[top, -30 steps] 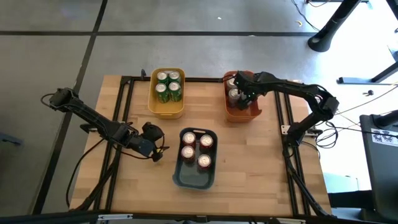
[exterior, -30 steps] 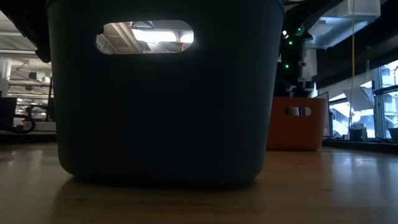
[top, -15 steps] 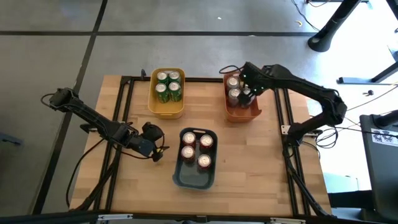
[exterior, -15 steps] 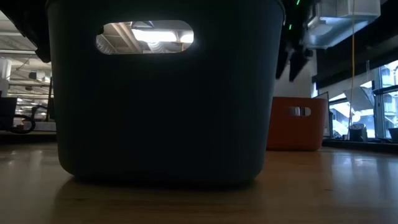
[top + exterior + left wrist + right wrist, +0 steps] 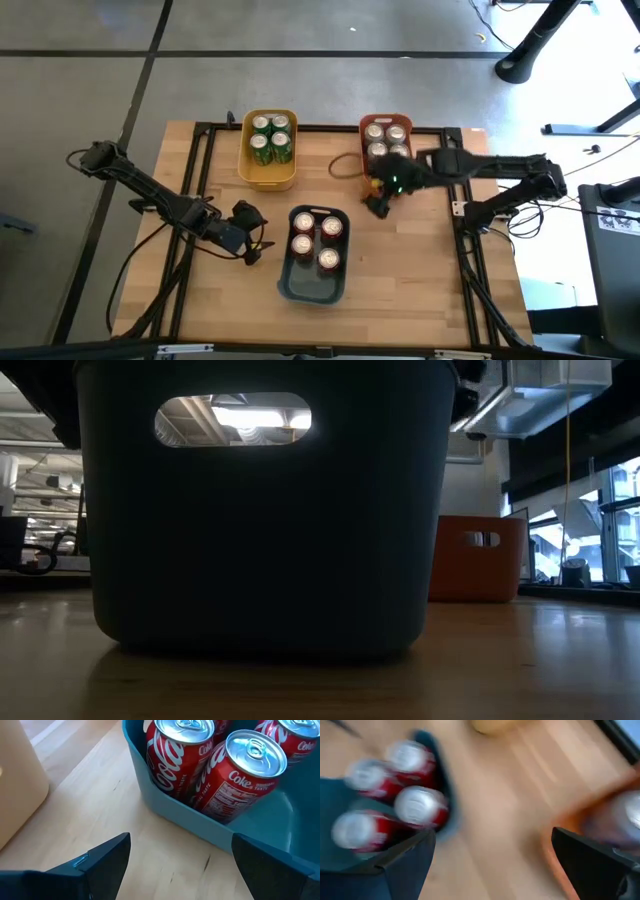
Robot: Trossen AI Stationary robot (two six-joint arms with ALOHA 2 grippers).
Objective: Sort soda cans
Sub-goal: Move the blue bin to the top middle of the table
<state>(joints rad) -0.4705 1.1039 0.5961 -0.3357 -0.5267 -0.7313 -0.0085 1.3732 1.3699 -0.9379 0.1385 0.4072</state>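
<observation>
While the left hand [image 5: 252, 232] waits wide open, the right hand [image 5: 378, 200] hangs spread, empty; neither touches cans.

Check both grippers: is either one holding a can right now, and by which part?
Neither. The left gripper and right gripper are both open and empty; every can visible sits in a bin.

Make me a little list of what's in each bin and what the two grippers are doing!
yellow bin: four green cans
orange bin: silver cans, some hidden by the arm
blue bin: four red cans
left gripper: open, empty, beside the blue bin
right gripper: open, empty, over the table by the orange bin
</observation>
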